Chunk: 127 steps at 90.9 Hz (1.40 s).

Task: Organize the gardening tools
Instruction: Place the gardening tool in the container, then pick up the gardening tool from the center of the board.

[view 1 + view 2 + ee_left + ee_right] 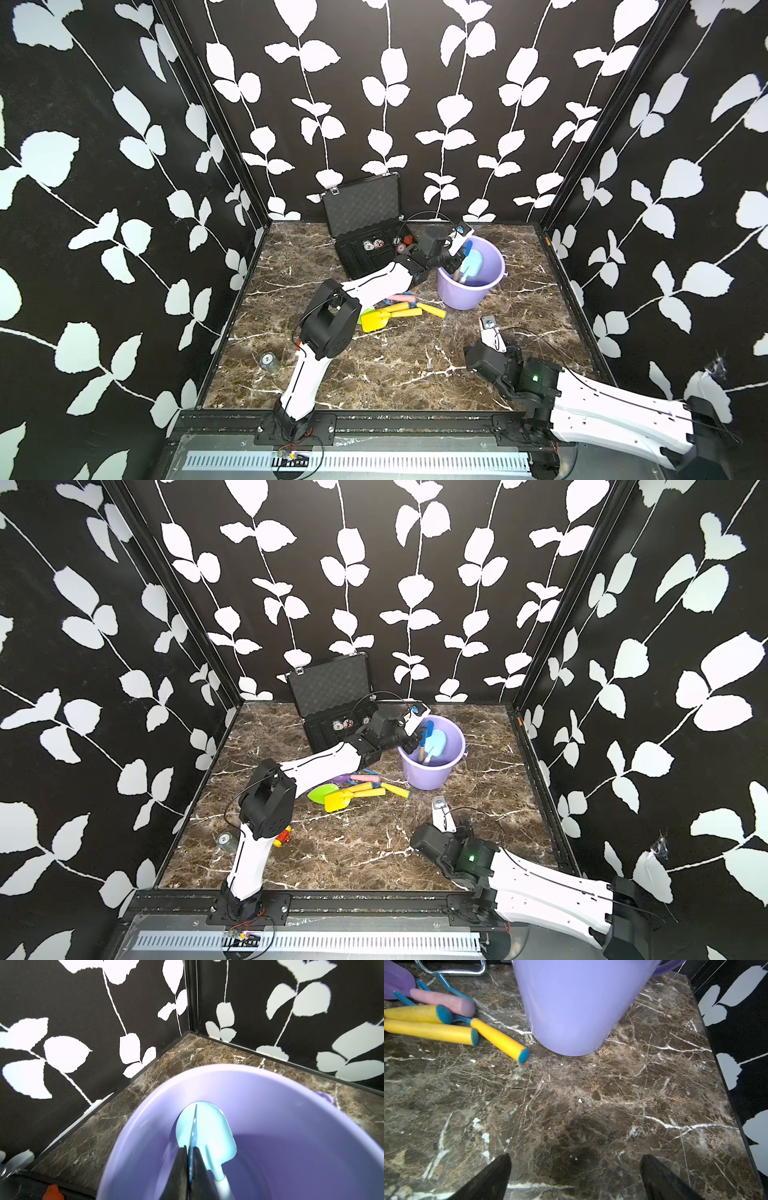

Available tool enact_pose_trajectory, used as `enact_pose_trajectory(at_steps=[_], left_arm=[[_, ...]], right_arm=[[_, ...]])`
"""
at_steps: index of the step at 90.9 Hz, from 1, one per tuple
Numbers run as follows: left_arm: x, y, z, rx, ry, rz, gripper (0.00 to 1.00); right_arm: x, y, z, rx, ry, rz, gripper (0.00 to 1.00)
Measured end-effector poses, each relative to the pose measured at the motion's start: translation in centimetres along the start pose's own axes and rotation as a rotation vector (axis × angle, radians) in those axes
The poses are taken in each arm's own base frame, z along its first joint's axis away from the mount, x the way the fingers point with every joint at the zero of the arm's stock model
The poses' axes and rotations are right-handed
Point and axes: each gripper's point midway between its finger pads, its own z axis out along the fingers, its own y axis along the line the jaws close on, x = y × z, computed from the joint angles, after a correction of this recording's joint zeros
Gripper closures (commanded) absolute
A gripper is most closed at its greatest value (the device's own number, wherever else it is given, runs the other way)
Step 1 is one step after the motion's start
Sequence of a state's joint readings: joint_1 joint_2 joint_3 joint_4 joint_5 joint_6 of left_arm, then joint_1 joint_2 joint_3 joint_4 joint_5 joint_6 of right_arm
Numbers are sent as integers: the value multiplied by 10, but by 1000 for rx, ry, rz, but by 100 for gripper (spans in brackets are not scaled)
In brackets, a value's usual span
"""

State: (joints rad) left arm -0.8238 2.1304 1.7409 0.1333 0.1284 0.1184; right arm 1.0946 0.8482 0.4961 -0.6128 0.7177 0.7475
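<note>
Brown marble tabletop, leaf-print booth walls.

- Left of centre: loose tools lie flat, well short of sorted. Green spade, yellow spade, blue claw rake, others partly under the arm.
- Purple bucket: pale-blue spade stands inside.
- Left gripper over the bucket mouth, jaws pinched on the blue spade.
- Right gripper: spread wide, empty, over bare marble.

Judged: one stowed, one arriving, at least four left.
</note>
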Motion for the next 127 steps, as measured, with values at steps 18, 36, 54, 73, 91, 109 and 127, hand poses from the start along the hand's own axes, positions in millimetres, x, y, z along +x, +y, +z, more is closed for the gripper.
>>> enact_pose_trajectory(at_steps=[18,36,54,73,91,109,127], left_arm=[[-1,10,-1,-58,6,-6,68],[1,12,-1,-66,12,-19,49],[-2,10,-10,-62,10,-37,35],[-36,12,-55,-86,-44,-54,14],[-69,19,-116,-152,-120,-78,1],[-53,27,-164,-240,-116,-130,1],[5,37,-206,-372,-33,-208,1]], right_arm=[[-1,17,5,-33,31,-18,4],[2,27,12,-36,70,-46,6],[5,34,17,-49,96,-70,10],[3,47,18,-106,94,-96,15],[-2,61,20,-155,100,-141,19],[-19,88,24,-221,105,-180,22],[-35,117,37,-282,123,-235,22]])
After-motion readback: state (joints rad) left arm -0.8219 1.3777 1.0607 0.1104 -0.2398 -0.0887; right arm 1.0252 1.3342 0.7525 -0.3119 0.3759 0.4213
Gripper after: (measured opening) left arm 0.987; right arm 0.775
